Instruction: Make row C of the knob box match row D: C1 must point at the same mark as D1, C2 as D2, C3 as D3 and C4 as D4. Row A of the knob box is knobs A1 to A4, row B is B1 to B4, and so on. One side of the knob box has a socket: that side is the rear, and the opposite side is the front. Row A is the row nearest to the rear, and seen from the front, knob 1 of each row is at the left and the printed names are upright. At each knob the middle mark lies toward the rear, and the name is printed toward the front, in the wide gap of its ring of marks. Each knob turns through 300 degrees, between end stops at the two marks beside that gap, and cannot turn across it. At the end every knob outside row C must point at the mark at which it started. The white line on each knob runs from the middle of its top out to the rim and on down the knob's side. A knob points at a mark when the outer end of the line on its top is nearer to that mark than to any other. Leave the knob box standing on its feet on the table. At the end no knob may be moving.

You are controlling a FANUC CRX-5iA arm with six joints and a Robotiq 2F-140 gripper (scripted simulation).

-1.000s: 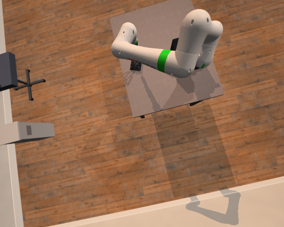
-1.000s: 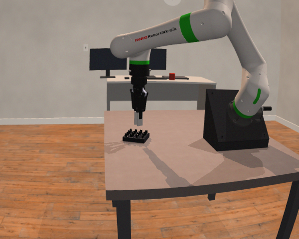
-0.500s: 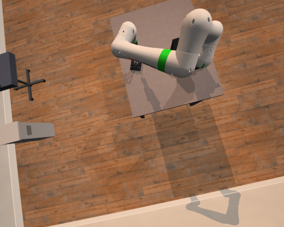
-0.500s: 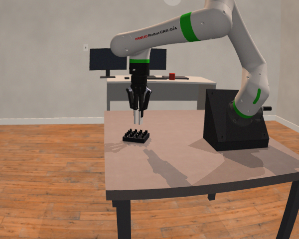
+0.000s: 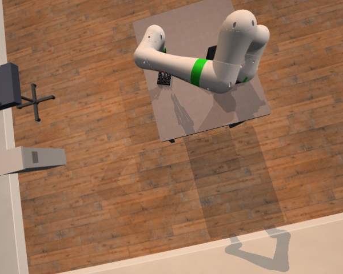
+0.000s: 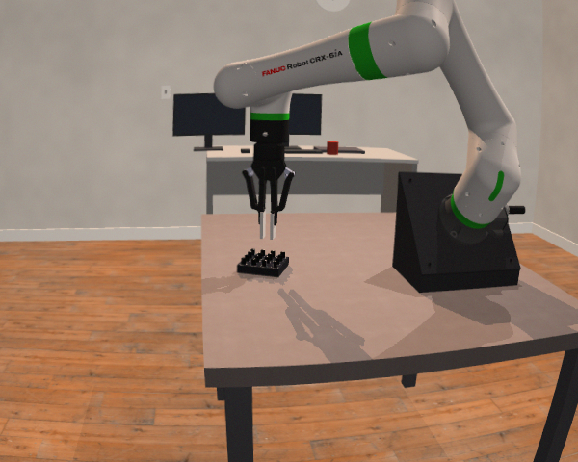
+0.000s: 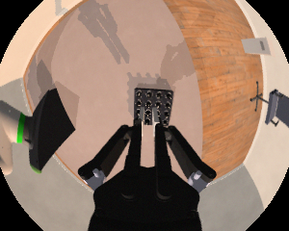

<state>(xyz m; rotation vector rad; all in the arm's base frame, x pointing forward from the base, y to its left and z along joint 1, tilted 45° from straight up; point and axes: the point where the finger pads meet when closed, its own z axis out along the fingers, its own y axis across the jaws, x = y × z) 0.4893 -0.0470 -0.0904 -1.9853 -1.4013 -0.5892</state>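
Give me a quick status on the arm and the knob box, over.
Gripper above the knob box, jaws nearly shut, holding nothing. Box standing on the table, untouched. Knob marks too small to read. Nothing between jaws and knobs.

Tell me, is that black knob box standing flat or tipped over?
Standing flat: the knob box rests level on the table, knobs pointing up, below the fingers.
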